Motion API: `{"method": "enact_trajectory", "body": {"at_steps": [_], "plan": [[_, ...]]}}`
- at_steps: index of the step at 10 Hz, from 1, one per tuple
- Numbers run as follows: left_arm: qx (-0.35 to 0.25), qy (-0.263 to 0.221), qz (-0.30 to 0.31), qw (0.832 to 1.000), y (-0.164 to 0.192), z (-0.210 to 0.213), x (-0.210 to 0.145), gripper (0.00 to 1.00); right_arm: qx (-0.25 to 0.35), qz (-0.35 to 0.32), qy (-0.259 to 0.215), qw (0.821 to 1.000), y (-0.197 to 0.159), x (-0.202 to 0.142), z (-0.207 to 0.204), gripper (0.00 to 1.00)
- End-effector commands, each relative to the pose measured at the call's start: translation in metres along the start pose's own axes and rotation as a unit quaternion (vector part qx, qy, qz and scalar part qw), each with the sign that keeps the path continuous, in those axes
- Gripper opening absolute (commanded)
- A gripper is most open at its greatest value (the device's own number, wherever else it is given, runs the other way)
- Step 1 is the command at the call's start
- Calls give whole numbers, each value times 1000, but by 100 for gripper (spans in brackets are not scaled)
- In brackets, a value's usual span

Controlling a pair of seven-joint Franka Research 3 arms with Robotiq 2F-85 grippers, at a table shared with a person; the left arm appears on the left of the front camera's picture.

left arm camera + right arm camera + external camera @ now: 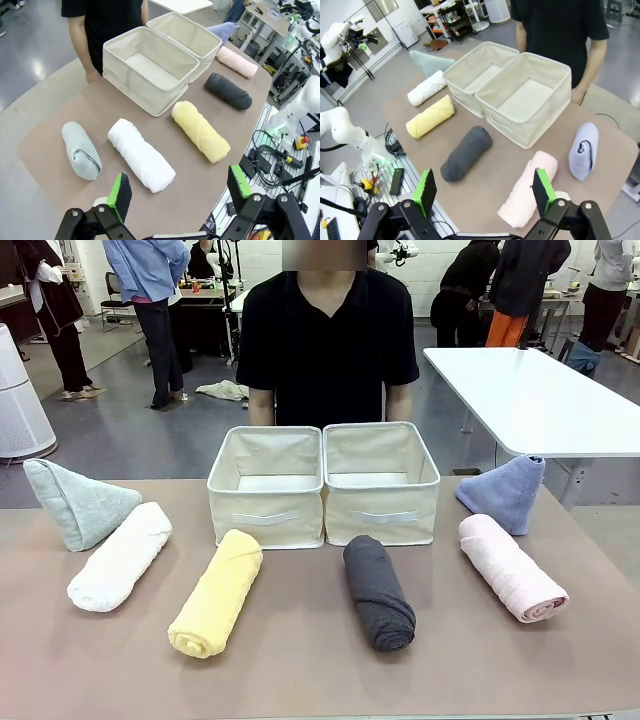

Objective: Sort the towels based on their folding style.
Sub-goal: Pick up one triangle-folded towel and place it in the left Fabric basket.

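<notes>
Wide open and empty, our left gripper (179, 189) and right gripper (485, 190) hung over the brown table (300, 665). On it, a white terry roll (120, 558), yellow terry roll (216, 593), dark grey terry roll (379, 592) and pink terry roll (512, 567) lay before two cream fabric bins (266, 512), with a grey-green towel cone (78, 502) and periwinkle towel cone (504, 494) flanking them.

Nothing legible here, tbh. The pale strips (266, 518) on the fronts of the two cream bins (265, 495) look plain. Any print on the gear in the background is too small and blurry to read.
</notes>
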State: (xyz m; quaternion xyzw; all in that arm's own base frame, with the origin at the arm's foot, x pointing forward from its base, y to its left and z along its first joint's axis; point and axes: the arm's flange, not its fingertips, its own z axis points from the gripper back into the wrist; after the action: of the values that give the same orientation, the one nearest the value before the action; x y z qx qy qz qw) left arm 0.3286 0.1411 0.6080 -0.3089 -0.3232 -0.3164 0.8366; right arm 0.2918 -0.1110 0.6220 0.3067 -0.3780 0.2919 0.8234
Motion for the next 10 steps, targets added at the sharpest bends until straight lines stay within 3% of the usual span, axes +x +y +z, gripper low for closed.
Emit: {"method": "enact_trajectory", "body": {"at_steps": [1, 10], "plan": [[-6, -1, -5, 1000, 1, -1, 0, 100, 10, 2, -5, 1000, -2, 0, -1, 100], [-6, -1, -5, 1000, 1, -1, 0, 100, 10, 2, -5, 1000, -2, 0, -1, 100]]}}
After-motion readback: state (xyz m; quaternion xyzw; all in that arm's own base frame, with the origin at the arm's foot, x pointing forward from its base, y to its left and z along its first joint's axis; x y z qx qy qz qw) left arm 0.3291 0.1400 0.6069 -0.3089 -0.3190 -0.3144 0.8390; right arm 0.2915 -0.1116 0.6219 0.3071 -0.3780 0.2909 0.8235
